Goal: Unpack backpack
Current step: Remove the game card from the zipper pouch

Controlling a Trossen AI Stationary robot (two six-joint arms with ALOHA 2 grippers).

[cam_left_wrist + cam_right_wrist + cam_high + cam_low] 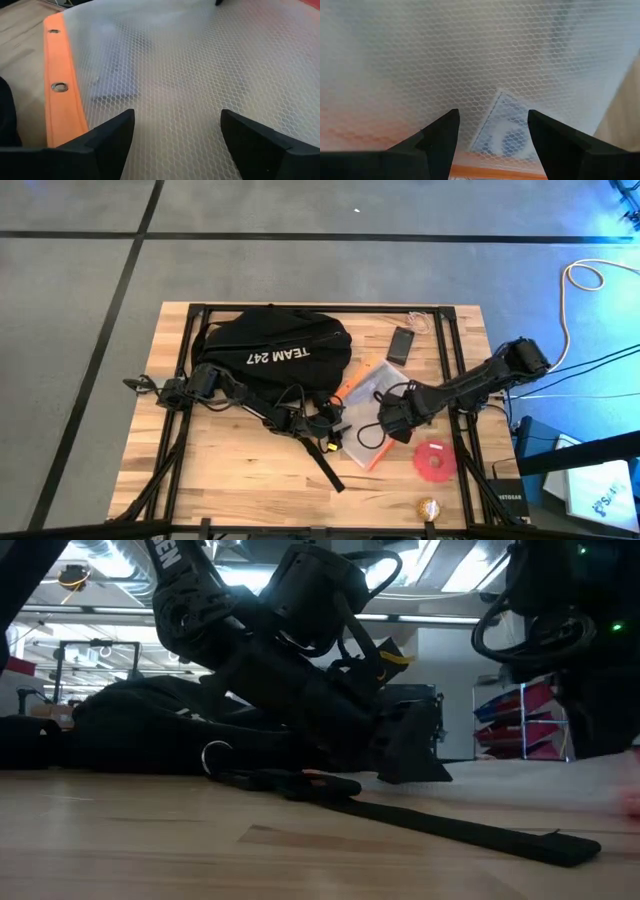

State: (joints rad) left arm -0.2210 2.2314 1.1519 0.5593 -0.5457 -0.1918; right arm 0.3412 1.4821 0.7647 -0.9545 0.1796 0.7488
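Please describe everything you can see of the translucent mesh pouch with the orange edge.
The mesh pouch is a flat, translucent document bag with a honeycomb-patterned skin and an orange border carrying metal eyelets. It lies flat on the wooden table, just right of the backpack. A pale printed card shows through it. The left gripper and right gripper both hang over it, jaws open; contact cannot be judged.
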